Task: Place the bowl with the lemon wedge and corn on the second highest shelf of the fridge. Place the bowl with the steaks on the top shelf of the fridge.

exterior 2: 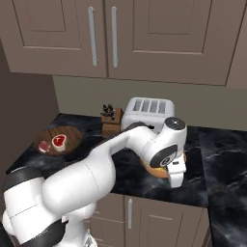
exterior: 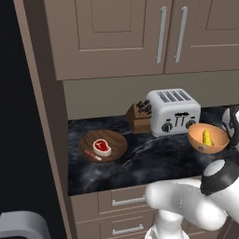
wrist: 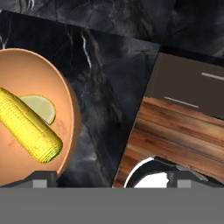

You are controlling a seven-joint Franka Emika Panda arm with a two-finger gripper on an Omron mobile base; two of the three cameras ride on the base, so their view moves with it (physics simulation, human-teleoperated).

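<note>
The orange bowl (exterior: pixel 215 146) stands on the dark counter right of the toaster, with the yellow corn (exterior: pixel 207 137) in it. In the hand view the bowl (wrist: pixel 30 74) holds the corn (wrist: pixel 28 124) and a pale lemon wedge (wrist: pixel 43 107). My gripper (wrist: pixel 116 179) hangs open higher up and beside the bowl, neither fingertip over the inside. The arm hides most of the bowl (exterior 2: pixel 158 170) in the right base view. The wooden dish (exterior: pixel 114 139) with a red steak (exterior: pixel 101 146) and a small strip (exterior: pixel 92 155) sits far left. The black fridge (exterior: pixel 18 116) fills the left edge.
A silver toaster (exterior: pixel 173 111) and a knife block (exterior: pixel 139 115) stand against the back wall. Beige upper cabinets (exterior: pixel 116 32) hang overhead, with drawers (exterior: pixel 126 201) below the counter edge. The marble counter (exterior: pixel 154 163) lies bare between the two dishes.
</note>
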